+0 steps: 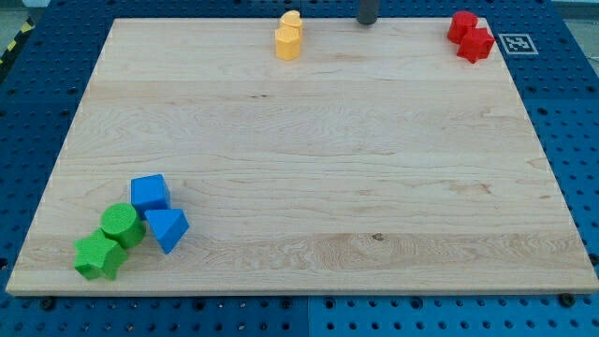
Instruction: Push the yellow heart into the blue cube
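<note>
No jaws on rig, only my tip (367,21) at far edge, right of yellow heart (289,36). Blue cube (150,192) near left. Go behind heart on worktop (328,150), push diagonally, slowly.

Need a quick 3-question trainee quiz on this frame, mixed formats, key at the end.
1. True or false: my tip is touching the yellow heart.
2. Which block touches the blue cube? A) a red block B) the blue triangular block C) the yellow heart
3. Fill in: the two red blocks sit at the view's top ____ corner of the board.

Key
1. False: the tip stands apart from the heart, to the view's right of it, at the board's top edge.
2. B. The green cylinder also appears to touch it; the green star-like block lies lower left.
3. Right.
</note>
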Controlling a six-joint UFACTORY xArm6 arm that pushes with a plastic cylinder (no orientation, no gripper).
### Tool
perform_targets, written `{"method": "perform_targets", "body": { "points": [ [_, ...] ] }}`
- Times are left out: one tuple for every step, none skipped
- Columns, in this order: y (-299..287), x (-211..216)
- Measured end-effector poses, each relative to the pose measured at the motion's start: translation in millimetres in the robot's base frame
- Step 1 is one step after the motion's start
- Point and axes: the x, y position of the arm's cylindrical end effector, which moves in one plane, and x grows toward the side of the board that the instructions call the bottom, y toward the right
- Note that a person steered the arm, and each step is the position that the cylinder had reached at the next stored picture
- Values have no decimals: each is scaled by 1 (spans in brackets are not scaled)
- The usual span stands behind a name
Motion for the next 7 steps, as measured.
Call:
{"method": "perform_targets", "body": {
  "points": [
    [-27, -1],
    [-49, 1],
    [-72, -1],
    [-91, 1],
    [-105, 1],
    [-112, 5],
    [-112, 24]
  ]
}}
